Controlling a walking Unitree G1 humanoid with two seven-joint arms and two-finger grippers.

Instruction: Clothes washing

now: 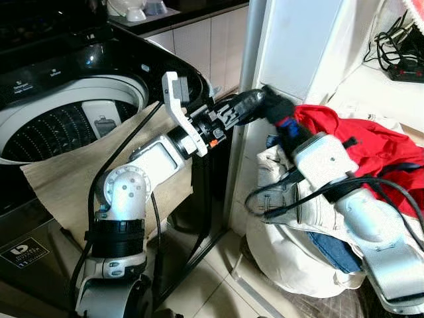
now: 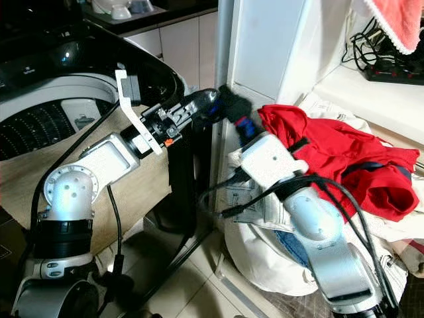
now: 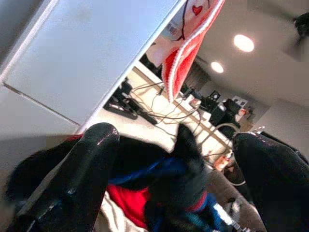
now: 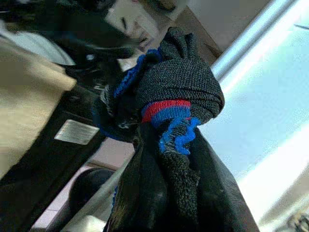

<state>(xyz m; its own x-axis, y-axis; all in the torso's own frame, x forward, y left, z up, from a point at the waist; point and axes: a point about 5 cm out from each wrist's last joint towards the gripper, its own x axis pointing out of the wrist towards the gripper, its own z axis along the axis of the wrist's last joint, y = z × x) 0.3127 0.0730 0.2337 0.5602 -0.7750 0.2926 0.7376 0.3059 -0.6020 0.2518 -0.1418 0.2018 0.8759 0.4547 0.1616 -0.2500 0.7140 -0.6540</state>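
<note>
Clamped tight in my right gripper (image 4: 166, 159) is a dark grey knitted sock (image 4: 181, 87) with red and blue bands; the wrist view shows both black fingers pressed against its cuff while the bunched toe end bulges above them. In the head views this sits at the centre of the frame, just above the middle, where my right arm reaches up from the lower right.

My left gripper (image 3: 176, 159) comes in from the lower left and meets the same sock from the other side. Its two fingers (image 3: 89, 169) are spread wide apart, with the dark bundle lying between them, and I cannot tell whether either finger touches the fabric.

Both grippers hover beside the tall pale cabinet panel (image 1: 298, 40) that fills the upper middle of the frame. At the upper left stands the top-loading washing machine (image 1: 40, 79), its lid up and the perforated drum (image 1: 56, 132) visible; a beige cloth (image 1: 66, 179) is draped over its front edge. On the right side of the frame lies the laundry pile: a red garment (image 2: 331, 152) on top of a white cloth bag (image 1: 285, 258) holding pale jeans and something blue. In the upper right corner a black power strip with tangled cables (image 1: 397, 53) rests on a white shelf, and a pink towel with a white trim (image 2: 397, 20) hangs above it
</note>
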